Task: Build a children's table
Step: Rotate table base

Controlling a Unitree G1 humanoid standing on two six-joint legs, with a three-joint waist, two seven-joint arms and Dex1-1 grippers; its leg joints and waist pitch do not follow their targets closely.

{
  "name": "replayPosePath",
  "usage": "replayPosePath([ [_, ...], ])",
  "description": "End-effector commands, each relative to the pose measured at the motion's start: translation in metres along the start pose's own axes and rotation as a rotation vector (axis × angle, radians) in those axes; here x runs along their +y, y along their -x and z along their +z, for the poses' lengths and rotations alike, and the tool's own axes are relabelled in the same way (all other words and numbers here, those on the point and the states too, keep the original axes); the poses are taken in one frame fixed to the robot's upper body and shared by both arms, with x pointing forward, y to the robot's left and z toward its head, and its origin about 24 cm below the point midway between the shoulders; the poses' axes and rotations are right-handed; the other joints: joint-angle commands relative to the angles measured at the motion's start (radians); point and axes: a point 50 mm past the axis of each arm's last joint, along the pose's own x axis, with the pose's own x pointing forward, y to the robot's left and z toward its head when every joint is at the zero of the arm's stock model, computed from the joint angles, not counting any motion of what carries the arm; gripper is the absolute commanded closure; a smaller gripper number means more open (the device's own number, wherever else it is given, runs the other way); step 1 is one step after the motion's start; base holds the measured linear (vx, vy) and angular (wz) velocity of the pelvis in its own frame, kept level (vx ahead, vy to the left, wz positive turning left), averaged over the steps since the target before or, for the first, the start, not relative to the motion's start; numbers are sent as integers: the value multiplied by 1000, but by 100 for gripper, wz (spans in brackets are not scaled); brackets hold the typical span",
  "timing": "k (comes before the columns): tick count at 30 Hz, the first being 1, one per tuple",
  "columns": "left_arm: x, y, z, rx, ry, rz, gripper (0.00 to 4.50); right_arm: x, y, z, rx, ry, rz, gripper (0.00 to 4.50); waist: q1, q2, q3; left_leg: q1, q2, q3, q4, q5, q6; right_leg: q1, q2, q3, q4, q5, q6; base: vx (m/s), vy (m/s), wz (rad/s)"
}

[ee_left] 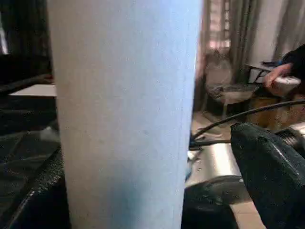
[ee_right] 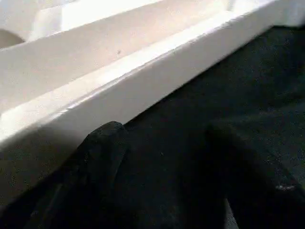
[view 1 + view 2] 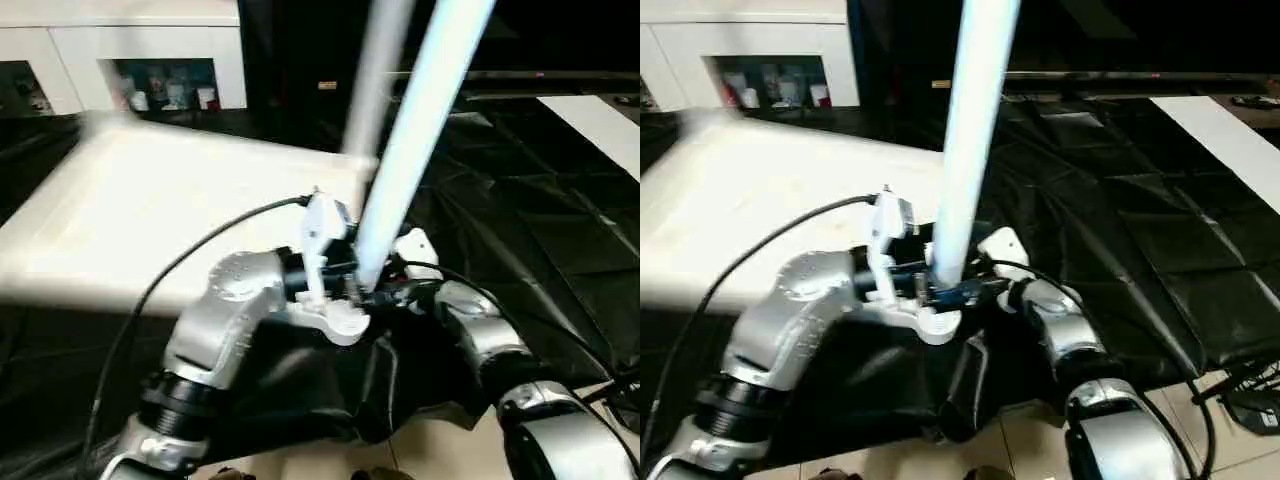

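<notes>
My left claw (image 3: 925, 285) is spread wide around the foot of a white table leg (image 3: 970, 140), which rises steeply past the top of my head views. My right claw (image 2: 157, 157) is partly open and empty, its fingers (image 2: 102, 148) over black cloth (image 3: 1120, 230) just beside the rim of the white tabletop (image 3: 150, 210).

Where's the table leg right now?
In the left eye view the leg stands nearly upright at centre, its lower end between the two end effectors, just off the tabletop's near right corner.
</notes>
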Motion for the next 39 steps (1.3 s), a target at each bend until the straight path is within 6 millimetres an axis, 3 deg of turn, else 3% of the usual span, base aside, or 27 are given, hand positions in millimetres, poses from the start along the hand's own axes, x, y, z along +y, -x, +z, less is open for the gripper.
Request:
replayPosePath([
  [1, -2, -16, -3, 40, -40, -3, 1, 18, -16, 17, -59, 58, 81, 131, 10, 8, -80, 22, 56, -31, -70, -166, 66, 49, -51, 32, -50, -101, -287, 0, 0, 0],
  [4, 11, -11, -9, 104, -79, 91, 1, 11, -13, 16, -50, 73, 28, 131, 10, 9, -79, 24, 54, -32, -71, -202, 46, 48, -52, 32, -53, -140, -273, 0, 0, 0],
  [7, 36, 15, -22, 237, -128, 212, 1, -8, -3, 14, -45, 75, -78, 131, 10, 10, -78, 24, 52, -34, -72, -223, 33, 45, -52, 32, -55, -175, -257, 0, 0, 0],
  [10, 48, 38, -26, 296, -144, 263, 1, -18, 4, 13, -52, 64, -132, 131, 13, 11, -77, 27, 52, -33, -73, -238, 17, 41, -50, 32, -57, -197, -250, 0, 0, 0],
  [12, 50, 47, -28, 315, -140, 273, 1, -21, 7, 12, -56, 63, -141, 131, 15, 18, -76, 30, 50, -33, -74, -254, 6, 39, -49, 32, -58, -204, -247, 0, 0, 0],
  [14, 49, 73, -35, 426, -140, 239, 1, -26, 14, 8, -61, 54, -163, 131, 17, 18, -76, 28, 51, -36, -76, -271, 0, 39, -50, 32, -57, -220, -245, 0, 0, 0],
  [18, 44, 84, -39, 485, -125, 195, 1, -27, 17, 5, -61, 47, -178, 131, 20, 22, -76, 31, 53, -35, -77, -263, -5, 35, -49, 33, -54, -207, -251, 0, 0, 0],
  [22, 28, 110, -44, 640, -13, 114, 1, -30, 28, 2, -68, 49, -160, 131, 32, 22, -74, 34, 54, -33, -81, -262, -11, 33, -45, 33, -50, -195, -250, 0, 0, 0],
  [26, 24, 112, -47, 644, 31, 154, 1, -31, 43, -1, -49, 96, -64, 131, 41, 22, -72, 36, 54, -32, -83, -284, -19, 35, -44, 35, -55, -213, -237, 0, 0, 0],
  [27, 25, 112, -49, 654, 34, 189, 29, -32, 49, -2, -33, 114, -31, 131, 42, 21, -69, 34, 54, -32, -84, -294, -19, 33, -44, 36, -58, -226, -233, 0, 0, 0],
  [31, 29, 112, -52, 668, 33, 266, 36, -34, 63, -4, -7, 137, 19, 131, 48, 14, -67, 31, 52, -37, -85, -326, -20, 35, -50, 37, -70, -323, -196, 0, 0, 0],
  [32, 30, 111, -52, 665, 36, 274, 63, -35, 66, -4, -4, 138, 24, 131, 48, 14, -67, 33, 51, -38, -84, -327, -21, 32, -50, 36, -72, -339, -193, 0, 0, 0],
  [33, 31, 108, -50, 645, 36, 298, 63, -37, 76, -4, 8, 150, 42, 131, 46, 12, -66, 29, 51, -38, -84, -328, -18, 33, -50, 36, -75, -360, -182, 0, 0, 0],
  [34, 31, 105, -48, 622, 30, 295, 75, -38, 84, -4, 15, 158, 52, 131, 51, 18, -64, 31, 53, -40, -86, -327, -17, 33, -48, 37, -79, -354, -171, 0, 0, 0],
  [38, 28, 100, -46, 587, -2, 224, 102, -35, 101, -4, 27, 163, 88, 131, 52, 12, -67, 25, 50, -41, -85, -313, 3, 35, -47, 34, -77, -333, -178, 0, 0, 0],
  [39, 28, 100, -47, 583, -4, 198, 114, -33, 104, -4, 30, 161, 100, 131, 50, 16, -68, 23, 50, -43, -85, -315, 3, 35, -49, 34, -78, -345, -173, 0, 0, 0],
])
